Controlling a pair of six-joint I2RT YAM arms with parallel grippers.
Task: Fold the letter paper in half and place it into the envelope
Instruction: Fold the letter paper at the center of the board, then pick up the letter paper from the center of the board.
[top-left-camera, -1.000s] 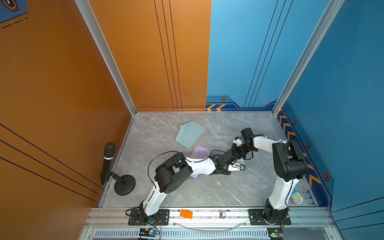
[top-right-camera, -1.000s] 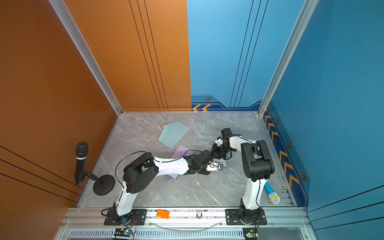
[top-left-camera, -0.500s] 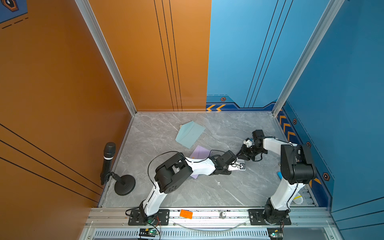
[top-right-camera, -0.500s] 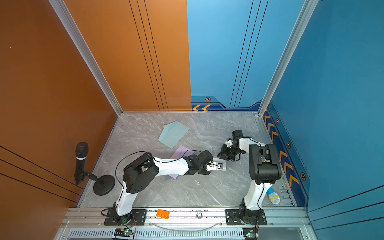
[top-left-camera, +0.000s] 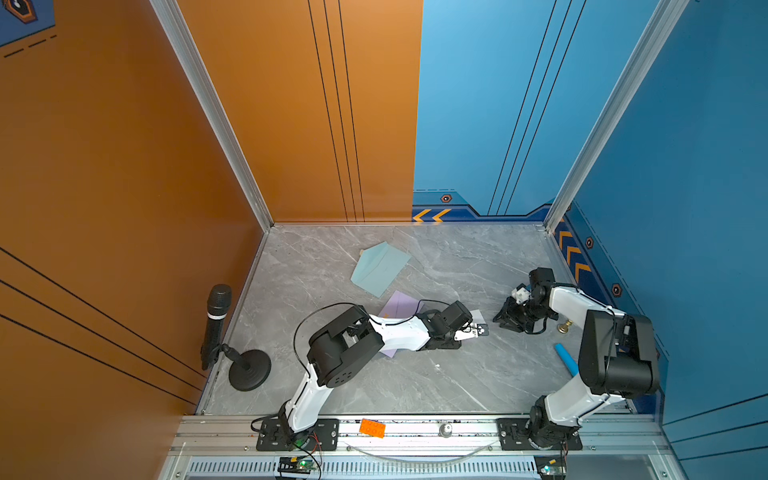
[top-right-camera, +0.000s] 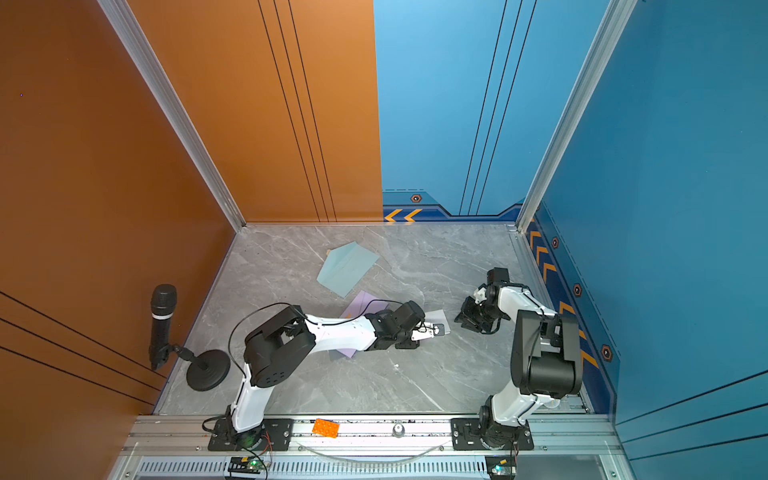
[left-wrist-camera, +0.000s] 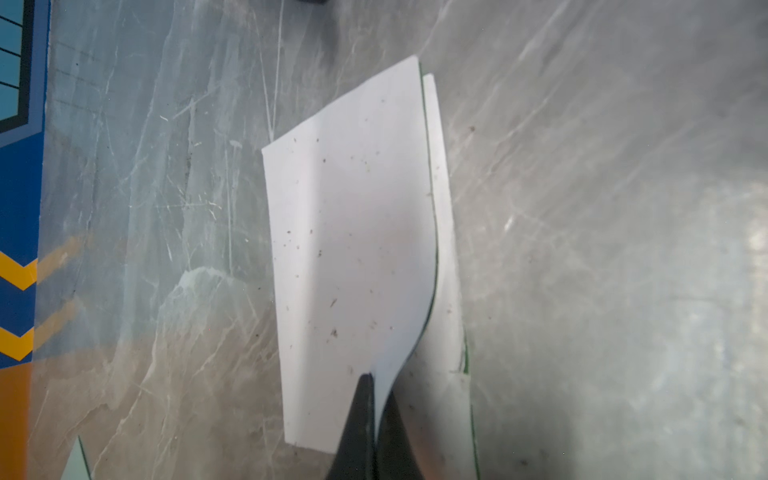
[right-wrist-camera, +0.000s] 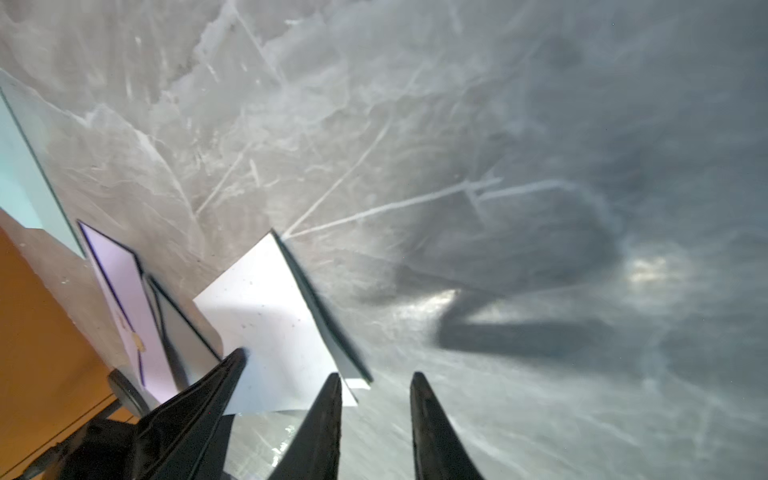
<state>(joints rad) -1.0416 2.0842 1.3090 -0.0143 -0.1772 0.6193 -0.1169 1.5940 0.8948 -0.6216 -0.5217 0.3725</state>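
Far left, by the orange wall, I see the microphone (top-left-camera: 218, 309) on its round stand. Further in, the pale blue envelope (top-left-camera: 380, 268) lies flat on the grey table (top-left-camera: 415, 382). A lilac sheet (top-left-camera: 401, 303) sits just beside it, partly under my left arm. My left gripper (left-wrist-camera: 376, 380) is pinched tight on an edge of the white letter paper (left-wrist-camera: 357, 249). The paper is folded over with its layers slightly offset and rests on the table apart from the envelope. Next along, my right gripper (right-wrist-camera: 374, 376) hangs near the paper, jaws parted, holding nothing. A blue cylinder (top-left-camera: 566, 360) lies near the right wall
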